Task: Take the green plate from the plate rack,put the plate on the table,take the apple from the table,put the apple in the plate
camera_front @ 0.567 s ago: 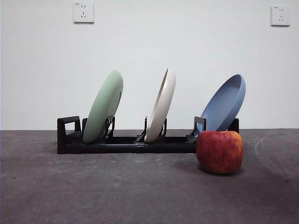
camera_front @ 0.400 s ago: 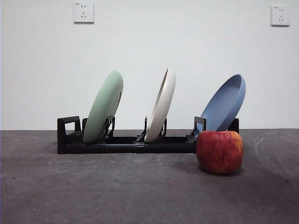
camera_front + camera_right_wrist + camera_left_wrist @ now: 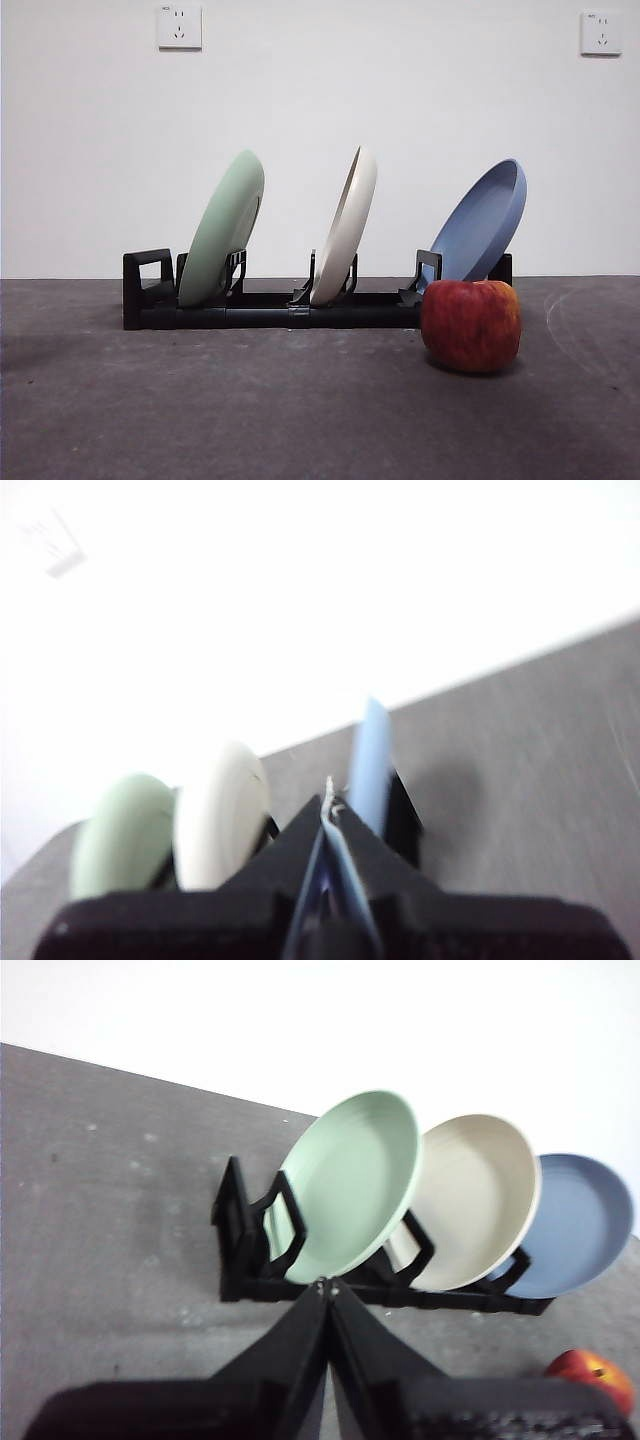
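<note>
White wall runs behind the dark grey desk (image 3: 300, 410), with two sockets (image 3: 179, 26) high up; no writing on them can be read, and no labels show on any object.

On the desk the black rack (image 3: 270, 305) lies lengthwise across the front view. Three plates stand in it, all leaning the same way: the green plate (image 3: 222, 230) in the slot nearest the square loop end, a cream plate (image 3: 345, 226) in the middle, and a blue plate (image 3: 483, 220) at the far end. The apple (image 3: 470, 325) sits on the desk in front of the rack's blue-plate end, overlapping that plate's lower edge in the front view.

Bare desk lies open in front of the rack and beyond its loop end.

The left gripper (image 3: 327, 1285) hangs above the desk on the near side of the rack, facing the green plate, fingers pressed together and holding nothing. The right gripper (image 3: 328, 800) is up high too, pointing toward the blue plate, fingers likewise closed and empty. Neither arm shows in the front view.
</note>
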Tool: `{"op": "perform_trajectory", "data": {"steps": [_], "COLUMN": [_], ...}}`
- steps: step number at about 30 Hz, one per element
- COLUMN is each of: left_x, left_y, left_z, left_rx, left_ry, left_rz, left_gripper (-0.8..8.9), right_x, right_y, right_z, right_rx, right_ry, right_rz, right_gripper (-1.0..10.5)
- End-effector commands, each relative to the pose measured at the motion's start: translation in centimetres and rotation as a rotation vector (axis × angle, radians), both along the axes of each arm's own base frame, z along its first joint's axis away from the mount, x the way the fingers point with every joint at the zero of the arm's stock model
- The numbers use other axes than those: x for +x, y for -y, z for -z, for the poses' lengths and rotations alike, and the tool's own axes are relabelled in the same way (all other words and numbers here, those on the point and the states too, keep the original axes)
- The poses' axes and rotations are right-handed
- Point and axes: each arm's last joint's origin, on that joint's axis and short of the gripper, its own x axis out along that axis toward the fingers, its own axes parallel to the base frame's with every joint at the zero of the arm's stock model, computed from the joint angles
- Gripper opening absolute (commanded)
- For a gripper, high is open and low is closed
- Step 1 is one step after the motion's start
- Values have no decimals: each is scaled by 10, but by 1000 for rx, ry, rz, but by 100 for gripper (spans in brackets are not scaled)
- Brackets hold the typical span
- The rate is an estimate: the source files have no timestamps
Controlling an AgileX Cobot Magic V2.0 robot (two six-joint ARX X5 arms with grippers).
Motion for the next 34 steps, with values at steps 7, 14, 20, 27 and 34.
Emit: {"op": "perform_trajectory", "data": {"steps": [7,14,20,27,34], "left_x": [21,48,80,124,154], "left_y": [4,12,19,38,65], "left_z": [-98,-165,-189,-174,-153], "left_rx": [21,48,110,151,202], "left_ry": [-17,-88,-233,-425,-496], "left_rz": [116,396,502,602,628], "left_gripper": [-5,-5,-5,-5,306], "right_x": [18,59,99,144,158], "right_y": [-7,-18,-32,-65,-84], "right_z": [-113,-159,-160,-138,-125], "right_rx": [-60,-31,-118,-241,-306], "right_ry": [-38,-253,-448,-637,-677], "right_rz": [-230,-557,-666,-663,-654], "right_gripper": [-10,-9,-9,1,180]}}
